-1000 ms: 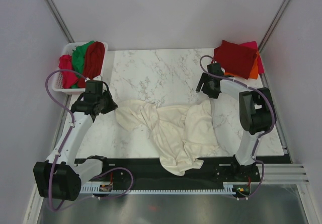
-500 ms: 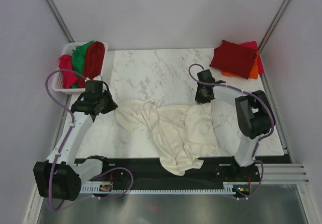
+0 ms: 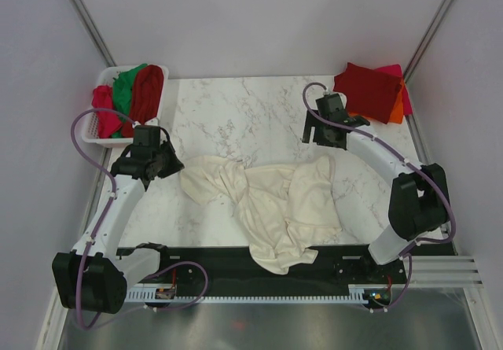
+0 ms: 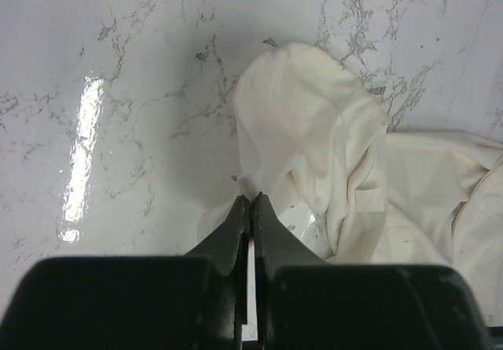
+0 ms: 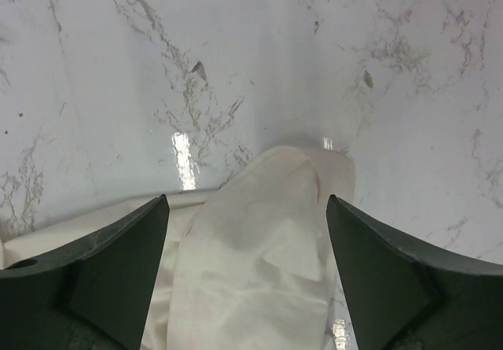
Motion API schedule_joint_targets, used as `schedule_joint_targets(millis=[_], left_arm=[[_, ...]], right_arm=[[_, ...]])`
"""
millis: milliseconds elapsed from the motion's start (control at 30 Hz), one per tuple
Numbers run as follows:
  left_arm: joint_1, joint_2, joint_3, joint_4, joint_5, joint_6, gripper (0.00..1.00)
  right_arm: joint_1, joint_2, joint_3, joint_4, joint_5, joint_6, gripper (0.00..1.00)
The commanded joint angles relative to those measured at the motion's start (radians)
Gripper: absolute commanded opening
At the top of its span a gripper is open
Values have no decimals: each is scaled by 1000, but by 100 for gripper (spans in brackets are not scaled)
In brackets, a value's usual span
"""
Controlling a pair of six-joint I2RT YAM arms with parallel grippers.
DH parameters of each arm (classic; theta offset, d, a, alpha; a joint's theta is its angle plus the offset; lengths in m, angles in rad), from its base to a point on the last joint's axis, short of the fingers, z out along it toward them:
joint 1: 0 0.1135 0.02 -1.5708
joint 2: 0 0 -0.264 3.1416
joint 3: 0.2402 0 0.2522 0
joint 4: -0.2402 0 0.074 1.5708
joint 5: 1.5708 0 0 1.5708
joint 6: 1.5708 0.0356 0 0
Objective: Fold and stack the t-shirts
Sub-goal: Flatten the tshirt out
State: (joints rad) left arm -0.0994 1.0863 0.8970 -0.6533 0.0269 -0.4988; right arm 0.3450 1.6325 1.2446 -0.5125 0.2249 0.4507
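Right hand (image 5: pixel 247 200) has lifted, open, over cream t-shirt (image 3: pixel 275 200) corner.

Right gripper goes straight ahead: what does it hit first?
Probably the corner of the cream t-shirt, lying between the open fingers of the right gripper; depth unclear, maybe the table beyond.

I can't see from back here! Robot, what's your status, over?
Left pincer shut at the cream t-shirt edge, grip unclear. Right pincer open above its other end. It lies crumpled, not yet folded. Nothing in the way.
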Motion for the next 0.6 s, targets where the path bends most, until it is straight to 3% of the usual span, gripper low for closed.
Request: schedule_joint_targets(millis=[0, 167, 333, 567], left_arm=[[7, -17, 10, 11, -10, 28, 2], [6, -29, 5, 9, -12, 28, 2], [6, -32, 6, 9, -10, 28, 2], [6, -39, 6, 11, -7, 28, 2]], right_arm=[[46, 12, 1, -60, 5, -18, 89], [169, 21, 7, -86, 51, -1, 86], [216, 50, 4, -107, 41, 14, 75], [304, 61, -106, -90, 34, 42, 70]])
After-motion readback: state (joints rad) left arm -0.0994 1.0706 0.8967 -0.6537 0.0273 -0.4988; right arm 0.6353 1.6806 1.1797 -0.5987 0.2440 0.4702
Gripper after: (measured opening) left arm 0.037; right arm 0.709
